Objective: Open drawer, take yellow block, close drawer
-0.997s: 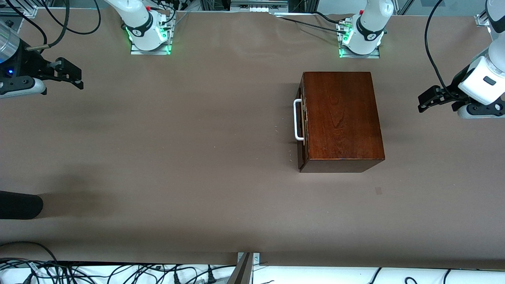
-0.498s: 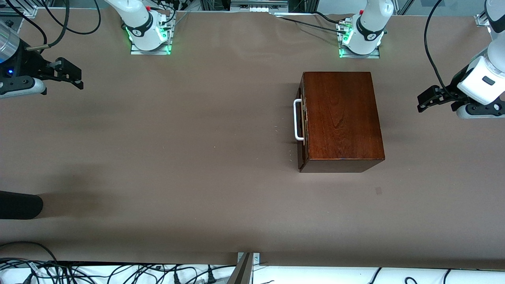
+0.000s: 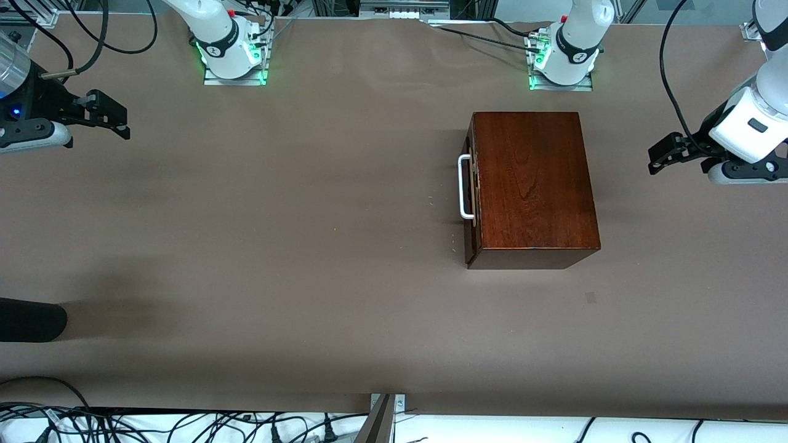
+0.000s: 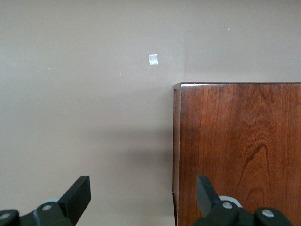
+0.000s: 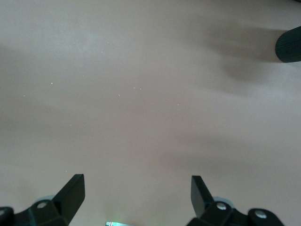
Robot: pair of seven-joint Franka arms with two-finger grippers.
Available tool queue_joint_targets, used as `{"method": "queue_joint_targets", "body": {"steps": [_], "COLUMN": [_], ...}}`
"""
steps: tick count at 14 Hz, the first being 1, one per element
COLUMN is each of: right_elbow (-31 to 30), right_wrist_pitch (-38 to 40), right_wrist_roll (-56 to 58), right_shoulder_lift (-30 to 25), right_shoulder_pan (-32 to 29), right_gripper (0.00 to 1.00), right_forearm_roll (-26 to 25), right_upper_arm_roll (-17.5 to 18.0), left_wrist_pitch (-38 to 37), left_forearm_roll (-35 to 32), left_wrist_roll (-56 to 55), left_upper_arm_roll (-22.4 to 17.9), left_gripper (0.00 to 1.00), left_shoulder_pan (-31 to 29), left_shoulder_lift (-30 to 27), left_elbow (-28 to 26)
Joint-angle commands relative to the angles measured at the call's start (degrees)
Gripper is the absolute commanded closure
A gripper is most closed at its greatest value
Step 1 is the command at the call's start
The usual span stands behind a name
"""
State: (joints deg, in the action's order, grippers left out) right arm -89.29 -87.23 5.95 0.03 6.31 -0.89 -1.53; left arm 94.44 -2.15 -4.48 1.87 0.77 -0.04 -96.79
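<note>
Hanging with fingers spread apart and empty: the left gripper [image 3: 657, 161], up over bare table [image 3: 308, 246] at the left arm's end, well apart from the wooden box [image 3: 532, 184]. Showing in the left wrist view as two dark fingertips [image 4: 77, 195] set wide, with a corner of the box between and under them and a small pale square of tape [image 4: 153, 59] lying on the cloth near that corner.

Waiting likewise at the right arm's end: the right gripper [image 3: 114, 120], fingers parted, gripping nothing, over plain brown cloth (the right wrist view giving only bare cloth and a dark rounded thing [image 5: 289, 44] at its edge).

Sitting shut in the box: the drawer [image 3: 471, 191], its dark front flush with the box side that faces the right arm's end, its white handle [image 3: 465, 186] standing out from that front. Lying nowhere in sight: the yellow block (presumably closed away, though not possible to tell).

Standing between the right gripper and the handle: nothing but open cloth. Resting nearer the camera at the right arm's end: a black rounded object [image 3: 31, 320] poking in from the edge, casting a soft shadow. Glowing green at the top: both arm bases [image 3: 234, 58], the box lying just in front of the left arm's base. Trailing along the lowest edge: a tangle of black cables [image 3: 184, 424].
</note>
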Motion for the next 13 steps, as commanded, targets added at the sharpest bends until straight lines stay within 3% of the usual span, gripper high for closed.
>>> {"method": "queue_joint_targets", "body": {"steps": [1,7,13], "right_elbow": [0.61,0.61,0.61], "right_wrist_pitch": [0.13,0.13,0.04], "right_wrist_roll": [-0.24,-0.24,-0.24], "right_shoulder_lift": [-0.12,-0.12,-0.12], "right_shoulder_pan": [0.2,0.2,0.2], "right_gripper": [0.0,0.0,0.0], "right_forearm_roll": [-0.25,-0.25,-0.25], "right_upper_arm_roll": [0.12,0.12,0.12], "left_wrist_pitch": [-1.81,-1.89,-1.89], "left_forearm_roll": [0.84,0.84,0.84], "left_wrist_roll": [-0.09,-0.18,-0.88], "left_upper_arm_roll": [0.15,0.23,2.78], "left_gripper": [0.0,0.0,0.0], "left_shoulder_pan": [0.11,0.2,0.11], "left_shoulder_lift": [0.04,0.13,0.3], "left_elbow": [1.34,1.96,3.01]}}
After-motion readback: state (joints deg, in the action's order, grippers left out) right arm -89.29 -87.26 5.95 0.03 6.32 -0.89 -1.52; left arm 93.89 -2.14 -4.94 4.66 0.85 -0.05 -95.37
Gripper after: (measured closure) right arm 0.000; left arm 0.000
